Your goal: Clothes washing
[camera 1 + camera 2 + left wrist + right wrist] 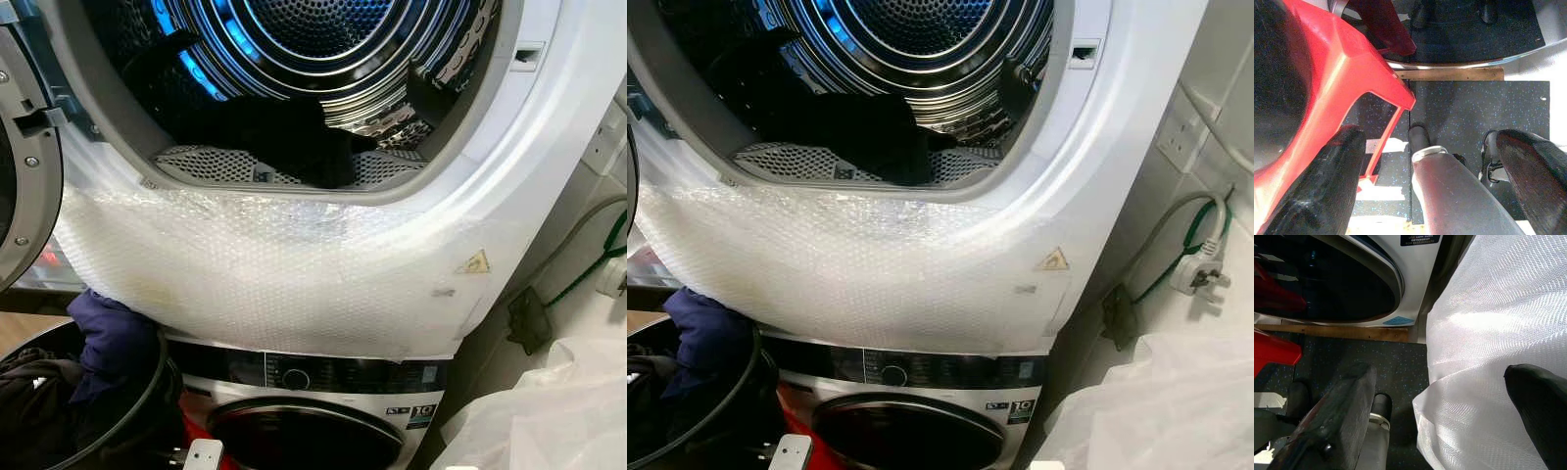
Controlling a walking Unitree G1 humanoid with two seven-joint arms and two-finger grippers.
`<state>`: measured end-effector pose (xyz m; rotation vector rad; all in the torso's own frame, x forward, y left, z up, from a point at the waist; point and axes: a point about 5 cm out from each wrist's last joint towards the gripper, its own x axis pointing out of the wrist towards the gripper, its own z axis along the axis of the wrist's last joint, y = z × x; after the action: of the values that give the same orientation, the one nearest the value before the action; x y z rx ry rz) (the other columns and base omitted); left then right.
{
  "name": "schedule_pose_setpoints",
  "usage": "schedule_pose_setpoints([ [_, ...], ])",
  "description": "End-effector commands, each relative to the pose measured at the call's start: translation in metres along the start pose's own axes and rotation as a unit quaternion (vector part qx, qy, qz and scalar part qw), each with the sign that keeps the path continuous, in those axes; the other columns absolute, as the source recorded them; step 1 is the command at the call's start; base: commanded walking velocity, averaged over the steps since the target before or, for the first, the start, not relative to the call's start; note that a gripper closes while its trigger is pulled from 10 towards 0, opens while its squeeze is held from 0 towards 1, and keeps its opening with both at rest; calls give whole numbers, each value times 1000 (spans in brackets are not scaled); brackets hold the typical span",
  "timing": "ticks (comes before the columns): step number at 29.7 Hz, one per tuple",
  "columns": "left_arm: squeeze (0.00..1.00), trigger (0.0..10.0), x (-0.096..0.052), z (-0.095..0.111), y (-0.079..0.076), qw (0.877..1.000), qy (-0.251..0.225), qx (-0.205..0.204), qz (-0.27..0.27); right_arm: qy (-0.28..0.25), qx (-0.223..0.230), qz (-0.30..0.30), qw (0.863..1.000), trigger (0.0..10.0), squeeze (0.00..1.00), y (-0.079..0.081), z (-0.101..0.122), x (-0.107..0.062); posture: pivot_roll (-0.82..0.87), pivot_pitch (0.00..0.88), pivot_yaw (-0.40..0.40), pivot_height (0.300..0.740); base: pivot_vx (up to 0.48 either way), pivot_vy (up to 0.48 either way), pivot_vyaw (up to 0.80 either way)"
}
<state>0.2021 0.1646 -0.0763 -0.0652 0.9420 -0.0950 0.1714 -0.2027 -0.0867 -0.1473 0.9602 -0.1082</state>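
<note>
**Laundry corner, tight and bright**

Pale wall [1225, 69] on the right with a white socket [1181, 138], a white plug [1200, 271] dangling beside green cable [1190, 245]. Dark speckled floor mat [1474, 112] below, edged by a wooden strip [1347, 332]. Daylight across white mesh sheeting [1493, 333].

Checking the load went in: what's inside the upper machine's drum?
A black garment lies at the drum front, draped over the perforated lint filter. Anything beneath it is hidden.

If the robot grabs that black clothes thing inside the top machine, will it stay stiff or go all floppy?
Probably floppy: the black garment lies slumped over the drum's lip, so it would likely droop and stretch out when lifted. It looks like soft fabric, so probably light and not breakable. A trailing end might snag on the perforated rim.
</note>
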Motion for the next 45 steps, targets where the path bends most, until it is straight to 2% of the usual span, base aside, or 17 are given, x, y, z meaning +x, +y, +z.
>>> schedule_pose_setpoints([
  [1, 0, 10000, -6, -1, 27, 995, 2, 90, 31, 3, 136, 87, 987, 10000, 0, 36, 26, 3, 25, 0, -7, 740, 0, 0, 0],
  [29, 0, 10000, -6, -1, 26, 996, 2, 90, 30, 3, 132, 87, 987, 10000, 0, 35, 27, 3, 25, 0, -7, 740, 0, 0, 0],
  [31, 0, 10000, -3, 1, 14, 989, 8, 144, -11, -6, 81, 96, 992, 10000, 0, 35, 31, 4, 22, 0, -17, 740, 0, 0, 0],
  [32, 0, 10000, -3, 1, 13, 989, 9, 150, -16, -6, 75, 98, 992, 10000, 0, 35, 31, 4, 21, 0, -16, 740, 0, 0, 0],
  [45, 0, 10000, -2, 5, 9, 986, 2, 163, -28, 3, 63, 92, 994, 10000, 0, 33, 28, 4, 20, 0, -19, 740, 0, 0, 0],
])
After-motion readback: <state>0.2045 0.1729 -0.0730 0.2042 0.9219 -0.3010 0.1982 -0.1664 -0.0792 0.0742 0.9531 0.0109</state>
